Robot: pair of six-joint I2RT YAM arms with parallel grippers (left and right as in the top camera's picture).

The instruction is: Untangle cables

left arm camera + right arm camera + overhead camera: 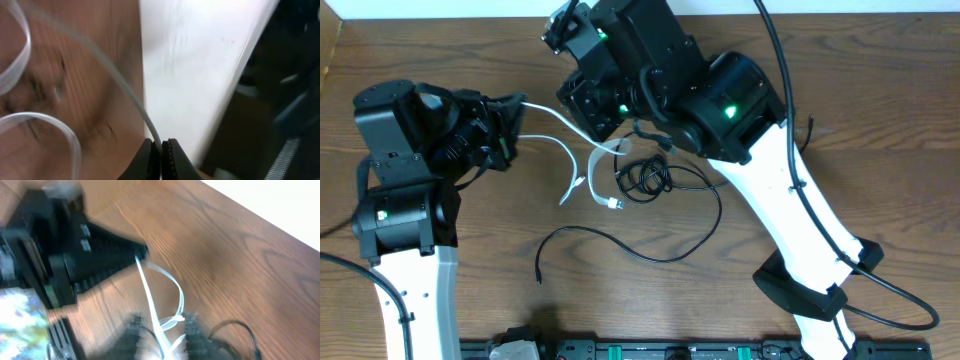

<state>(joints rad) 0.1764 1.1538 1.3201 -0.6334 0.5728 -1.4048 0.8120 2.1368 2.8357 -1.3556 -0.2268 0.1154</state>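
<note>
The left gripper (161, 150) is closed tight on the white cable (146, 295), the two fingertips pinching it with no gap left. In the overhead view this gripper points toward the right edge of the wooden tabletop (880, 120), in the left rear part of it.

From that pinch the white cable runs in a fairly straight line rightward and slightly toward the front edge, to the right gripper (165, 335) near the middle of the tabletop. There the cable passes between the two fingers. They are blurred but stand apart, wider than the cable, so it is not clamped on that side. A second stretch of the same cable arches out beside the first and drops toward the front edge, and a white plug end (613, 205) lies just in front of the right gripper.

A small black coil (650, 180) lies close to the white plug, on its right, partly under the right arm. A long black cable (582, 229) sweeps in a wide curve from its plug end near the front left, across the tabletop to the right and back up toward the coil.
</note>
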